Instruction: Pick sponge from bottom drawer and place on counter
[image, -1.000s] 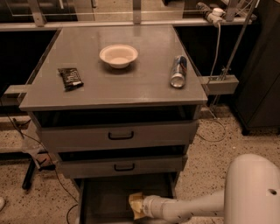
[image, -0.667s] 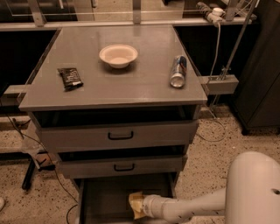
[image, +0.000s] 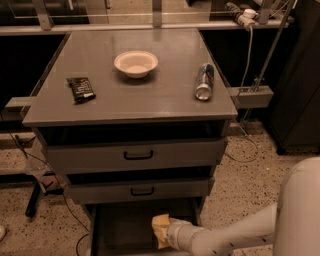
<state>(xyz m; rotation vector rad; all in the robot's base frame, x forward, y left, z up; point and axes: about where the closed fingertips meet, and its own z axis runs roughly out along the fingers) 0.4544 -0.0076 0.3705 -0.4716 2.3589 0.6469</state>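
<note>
The bottom drawer (image: 125, 227) is pulled open below two grey drawers with black handles, and its inside is dark. My white arm reaches in from the lower right. My gripper (image: 161, 231) is inside the drawer, near its right front. A pale-yellow shape sits at the arm's end. I cannot tell whether it is the sponge or the gripper's own tip, and no separate sponge shows elsewhere in the drawer. The counter (image: 150, 92) is the grey top of the cabinet.
On the counter stand a white bowl (image: 136, 64), a dark snack packet (image: 81, 89) at the left and a can (image: 204, 81) lying at the right. The middle drawer (image: 140, 190) overhangs the open drawer. Cables and a stand foot lie on the floor at the left.
The pale-yellow shape at the arm's end has risen and shifted slightly to the right. Nothing on the counter has moved.
</note>
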